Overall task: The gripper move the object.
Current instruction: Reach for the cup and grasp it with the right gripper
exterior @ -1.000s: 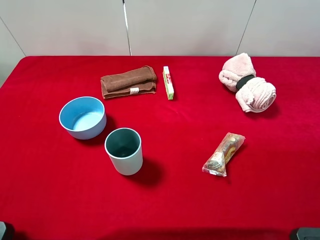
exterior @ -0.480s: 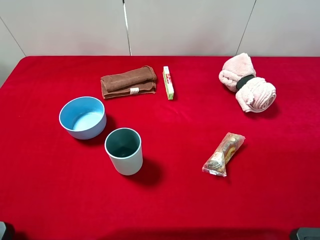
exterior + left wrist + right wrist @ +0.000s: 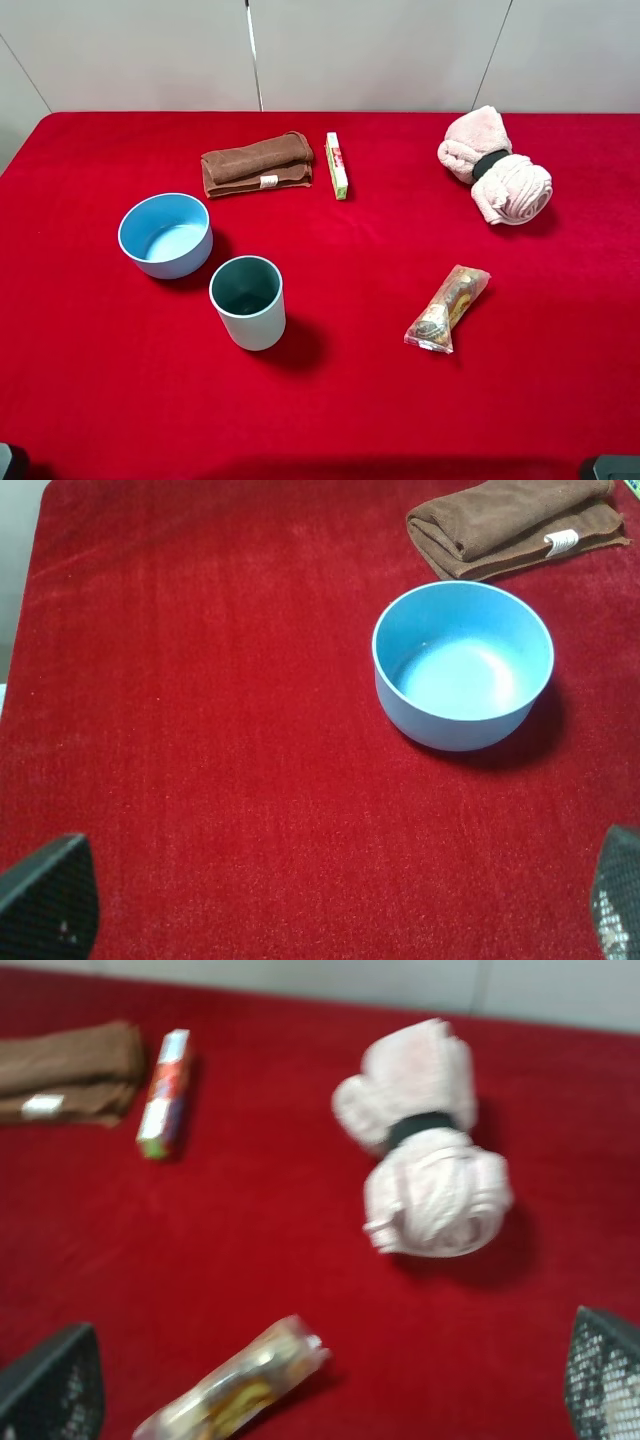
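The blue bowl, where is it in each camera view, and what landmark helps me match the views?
Exterior high: the blue bowl sits left of the middle, to the left of the cup and the brown towel.
Left wrist: the blue bowl sits close to the brown towel, not touching it.
Right wrist: not in it.
Shared landmark: the brown towel, in all three views.

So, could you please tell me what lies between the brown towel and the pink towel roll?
A narrow box, close beside the brown towel; beyond it only bare red cloth to the pink towel roll, as the exterior high view shows.
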Action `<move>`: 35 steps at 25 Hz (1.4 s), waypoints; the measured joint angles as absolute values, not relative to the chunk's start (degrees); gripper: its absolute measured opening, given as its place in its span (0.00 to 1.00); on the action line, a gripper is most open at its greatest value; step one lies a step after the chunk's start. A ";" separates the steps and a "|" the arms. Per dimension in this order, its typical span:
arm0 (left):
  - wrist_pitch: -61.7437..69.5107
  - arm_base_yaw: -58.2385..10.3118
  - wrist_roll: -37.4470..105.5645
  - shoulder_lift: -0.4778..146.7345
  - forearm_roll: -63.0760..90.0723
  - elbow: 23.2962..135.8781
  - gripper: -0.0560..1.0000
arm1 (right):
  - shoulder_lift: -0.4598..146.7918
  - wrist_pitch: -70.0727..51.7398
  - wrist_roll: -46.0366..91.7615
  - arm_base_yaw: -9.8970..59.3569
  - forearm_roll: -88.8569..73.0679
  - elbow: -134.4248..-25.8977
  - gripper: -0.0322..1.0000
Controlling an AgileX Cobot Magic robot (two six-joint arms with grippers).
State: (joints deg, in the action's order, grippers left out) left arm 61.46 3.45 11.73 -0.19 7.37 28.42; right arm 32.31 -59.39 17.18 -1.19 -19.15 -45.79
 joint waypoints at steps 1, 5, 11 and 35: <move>61.46 3.45 11.73 -0.19 7.37 28.42 0.98 | 33.76 -59.91 17.26 -0.36 -19.14 -46.53 0.70; 61.46 3.45 11.73 -0.19 7.37 28.42 0.98 | 39.01 -61.07 17.45 2.95 -19.28 -48.81 0.70; 61.46 3.45 11.73 -0.19 7.37 28.42 0.98 | 50.14 -61.32 17.65 10.76 -19.27 -54.03 0.70; 61.46 3.45 11.73 -0.19 7.37 28.42 0.98 | 78.22 -66.90 3.20 41.04 -9.87 -72.84 0.70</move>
State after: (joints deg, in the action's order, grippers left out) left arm 61.46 3.45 11.73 -0.19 7.37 28.42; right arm 78.22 -66.90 3.20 41.04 -9.87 -72.84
